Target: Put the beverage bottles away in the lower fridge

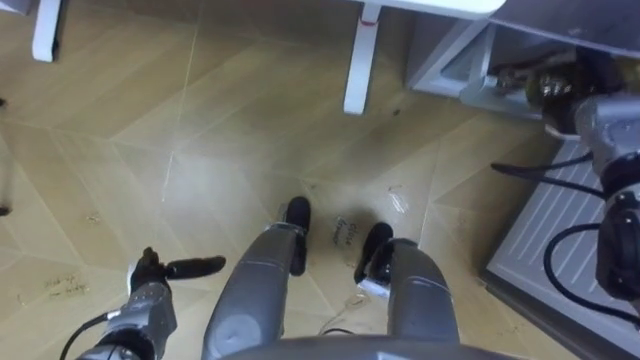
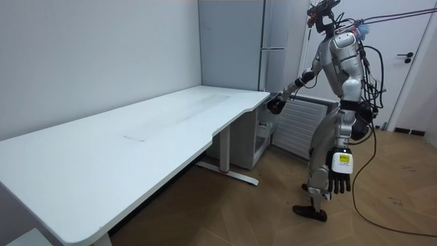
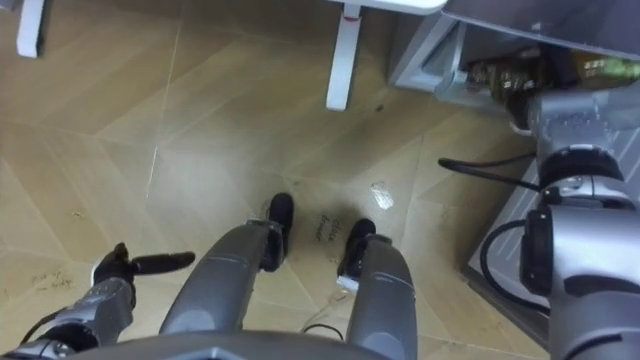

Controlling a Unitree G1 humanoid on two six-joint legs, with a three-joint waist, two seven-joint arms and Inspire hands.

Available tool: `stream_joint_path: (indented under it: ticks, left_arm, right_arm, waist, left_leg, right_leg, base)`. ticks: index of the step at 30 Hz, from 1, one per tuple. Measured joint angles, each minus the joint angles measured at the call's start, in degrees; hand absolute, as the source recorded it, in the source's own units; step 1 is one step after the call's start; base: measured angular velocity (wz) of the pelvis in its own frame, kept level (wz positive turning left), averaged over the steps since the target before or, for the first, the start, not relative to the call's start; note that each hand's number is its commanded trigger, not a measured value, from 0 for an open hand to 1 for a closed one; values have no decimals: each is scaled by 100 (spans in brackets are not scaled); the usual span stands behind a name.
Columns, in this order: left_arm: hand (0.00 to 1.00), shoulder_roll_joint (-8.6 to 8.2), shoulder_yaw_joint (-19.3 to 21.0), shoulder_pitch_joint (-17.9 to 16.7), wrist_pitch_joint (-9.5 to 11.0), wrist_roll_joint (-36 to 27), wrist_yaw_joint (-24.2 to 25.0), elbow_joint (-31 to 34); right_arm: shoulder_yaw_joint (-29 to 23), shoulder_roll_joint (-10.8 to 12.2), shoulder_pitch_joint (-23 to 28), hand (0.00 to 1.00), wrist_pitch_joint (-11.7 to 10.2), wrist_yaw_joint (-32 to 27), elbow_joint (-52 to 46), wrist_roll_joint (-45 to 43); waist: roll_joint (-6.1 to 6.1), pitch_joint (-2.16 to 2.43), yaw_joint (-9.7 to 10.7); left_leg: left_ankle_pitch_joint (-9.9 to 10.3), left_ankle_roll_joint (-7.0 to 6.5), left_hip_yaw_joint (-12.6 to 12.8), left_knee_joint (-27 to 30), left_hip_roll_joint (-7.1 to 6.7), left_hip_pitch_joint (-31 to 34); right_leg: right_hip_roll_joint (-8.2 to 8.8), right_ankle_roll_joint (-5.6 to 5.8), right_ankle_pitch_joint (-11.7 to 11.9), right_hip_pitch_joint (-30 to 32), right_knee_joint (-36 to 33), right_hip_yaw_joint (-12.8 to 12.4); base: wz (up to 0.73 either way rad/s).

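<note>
My right arm reaches from the right side into the open lower fridge. There my right hand is curled round a dark drink bottle with brownish liquid, at a shelf. Another drink lies on that shelf to its left. In the room view the right hand is stretched out at the fridge's lower part, low beside the table corner. My left hand hangs at my side with straight fingers and holds nothing; the room view has the left hand by my thigh.
I stand on a wooden floor facing the fridge. A white ribbed fridge door panel lies open at my right. A long white table stands to my left, and its leg is just ahead.
</note>
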State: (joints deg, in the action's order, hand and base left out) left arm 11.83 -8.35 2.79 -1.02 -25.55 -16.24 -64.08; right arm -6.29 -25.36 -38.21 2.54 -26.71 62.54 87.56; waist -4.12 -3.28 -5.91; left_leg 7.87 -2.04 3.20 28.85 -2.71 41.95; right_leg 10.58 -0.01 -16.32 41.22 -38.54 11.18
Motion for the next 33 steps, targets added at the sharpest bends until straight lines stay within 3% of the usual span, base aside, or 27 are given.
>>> stream_joint_path:
  ticks: [5,6,7,8,19,33]
  left_arm:
    - [0,18,-134,-18,17,-31,-185,1]
    - [0,22,-134,-17,30,-36,-215,4]
    - [0,22,-135,-18,38,-64,-230,-6]
    - [0,23,-134,-35,38,-75,-230,-6]
    - [0,96,-257,-64,-57,-182,-230,-11]
    - [0,98,-260,-75,-152,-183,-237,-6]
  right_arm:
    - [1,-19,-55,100,0,-48,-2,-21]
    - [1,-39,-63,64,0,-64,-5,-21]
    - [3,-54,-62,5,-1,-79,-4,-30]
    - [3,-59,-62,0,-3,-104,-4,-42]
    - [56,-104,-115,0,-2,-110,3,-32]
    - [55,-121,-119,0,0,-76,10,-39]
  waist:
    - [2,1,10]
    - [3,2,10]
    - [4,1,5]
    - [11,-1,-15]
    - [95,-4,-157]
    - [110,0,-213]
  left_leg:
    - [9,-15,139,93,30,120]
    - [12,-20,142,104,37,152]
    - [16,-27,144,111,69,162]
    - [24,-37,159,158,82,175]
    - [39,-47,174,382,91,325]
    - [39,-22,154,416,91,347]
  right_leg:
    - [-13,-5,-11,67,-31,22]
    - [-14,-7,-12,91,-36,32]
    - [-12,-7,-12,101,-53,36]
    - [-15,-9,-15,103,-70,39]
    - [-8,-42,-105,301,-352,-26]
    - [-37,-64,-106,287,-334,6]
  base:
    - [2]
    - [5]
    - [0]
    - [0]
    - [1]
    - [0]
